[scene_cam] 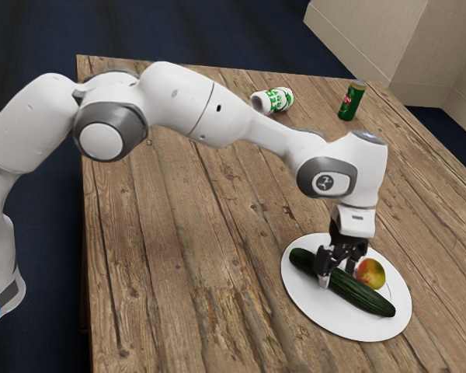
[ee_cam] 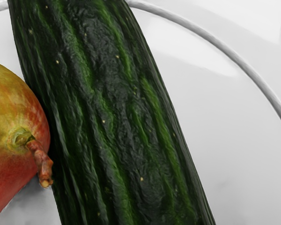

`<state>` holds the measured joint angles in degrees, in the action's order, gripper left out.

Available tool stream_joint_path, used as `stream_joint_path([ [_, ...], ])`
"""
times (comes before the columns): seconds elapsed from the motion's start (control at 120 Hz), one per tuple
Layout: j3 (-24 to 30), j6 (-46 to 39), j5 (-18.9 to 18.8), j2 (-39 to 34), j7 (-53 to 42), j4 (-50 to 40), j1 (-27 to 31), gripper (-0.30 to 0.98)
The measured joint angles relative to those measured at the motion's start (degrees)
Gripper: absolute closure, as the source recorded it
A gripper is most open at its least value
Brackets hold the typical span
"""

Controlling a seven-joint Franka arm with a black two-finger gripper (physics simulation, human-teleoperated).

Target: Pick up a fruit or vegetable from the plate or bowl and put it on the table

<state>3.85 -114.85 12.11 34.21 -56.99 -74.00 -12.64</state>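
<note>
Reading clock hours off the exterior view, with twelve at its top, I have my gripper (scene_cam: 338,277) low over the plate (scene_cam: 314,312), right down at the cucumber (scene_cam: 365,296). I can't tell whether it is grasping the cucumber or merely around it. The cucumber lies on the plate, running from about ten o'clock to four o'clock across it, and in the wrist view it is directly under my hand. The mango (scene_cam: 375,276) sits at about two o'clock on the plate, close alongside the cucumber, its stem (ee_cam: 42,161) pointing out beside the dark green skin. All of this rests on the wooden table (scene_cam: 163,233). Well apart from the plate, at its twelve o'clock, a green can (scene_cam: 352,102) stands upright; at its eleven, a white can (scene_cam: 275,100) with green markings lies on its side. Farthest off, at one o'clock, I see a pale wall (scene_cam: 419,47).
</note>
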Motion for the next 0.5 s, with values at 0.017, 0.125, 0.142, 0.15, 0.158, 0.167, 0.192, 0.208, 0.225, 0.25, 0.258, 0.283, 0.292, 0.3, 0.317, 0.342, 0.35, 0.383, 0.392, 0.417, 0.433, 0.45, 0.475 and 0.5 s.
stream_joint_path([
  [0.017,0.1,-0.2,0.0,0.1,-0.1,0.0,0.0,0.01],
  [0.125,0.0,-1.2,2.3,0.3,-0.8,0.0,0.1,0.19],
  [0.142,0.0,-1.3,2.8,0.2,-0.9,0.0,0.1,0.22],
  [0.15,-0.1,-1.4,3.1,0.2,-0.9,0.0,0.1,0.24],
  [0.158,-0.1,-1.4,3.3,0.2,-0.9,0.0,0.1,0.25],
  [0.167,-0.1,-1.5,3.6,0.2,-1.0,0.0,0.2,0.27],
  [0.192,-0.2,-1.7,4.2,0.2,-1.0,-0.1,0.2,0.31],
  [0.208,-0.2,-1.8,4.6,0.2,-1.1,-0.1,0.2,0.34],
  [0.225,-0.2,-1.9,4.9,0.2,-1.1,-0.1,0.2,0.37],
  [0.25,-0.2,-2.0,5.2,0.3,-1.2,-0.1,0.1,0.41],
  [0.258,-0.2,-2.1,5.4,0.3,-1.2,-0.1,0.1,0.42],
  [0.283,-0.2,-2.2,5.6,0.4,-1.2,-0.2,0.1,0.44],
  [0.292,-0.2,-2.3,5.7,0.4,-1.2,-0.2,0.1,0.45],
  [0.3,-0.2,-2.3,5.8,0.4,-1.2,-0.2,0.1,0.45],
  [0.317,-0.2,-2.4,6.0,0.4,-1.2,-0.2,0.1,0.45],
  [0.342,-0.2,-2.5,6.1,0.3,-1.3,-0.2,0.1,0.45],
  [0.35,-0.2,-2.5,6.2,0.3,-1.3,-0.2,0.2,0.45],
  [0.383,-0.3,-2.6,6.6,-0.3,-1.3,-0.6,0.3,0.46],
  [0.392,-0.5,-2.7,6.7,-0.6,-1.3,-0.8,0.2,0.46],
  [0.417,-1.4,-2.7,7.1,-1.8,-1.3,-1.7,-0.2,0.46],
  [0.433,-2.9,-2.8,7.6,-3.0,-1.3,-2.7,-1.0,0.46],
  [0.45,-4.5,-2.8,8.1,-4.1,-1.3,-3.7,-1.9,0.45],
  [0.475,-6.8,-2.9,8.9,-5.8,-1.3,-5.2,-3.2,0.45],
  [0.5,-8.5,-2.9,9.7,-7.7,-1.3,-6.7,-4.1,0.45],
])
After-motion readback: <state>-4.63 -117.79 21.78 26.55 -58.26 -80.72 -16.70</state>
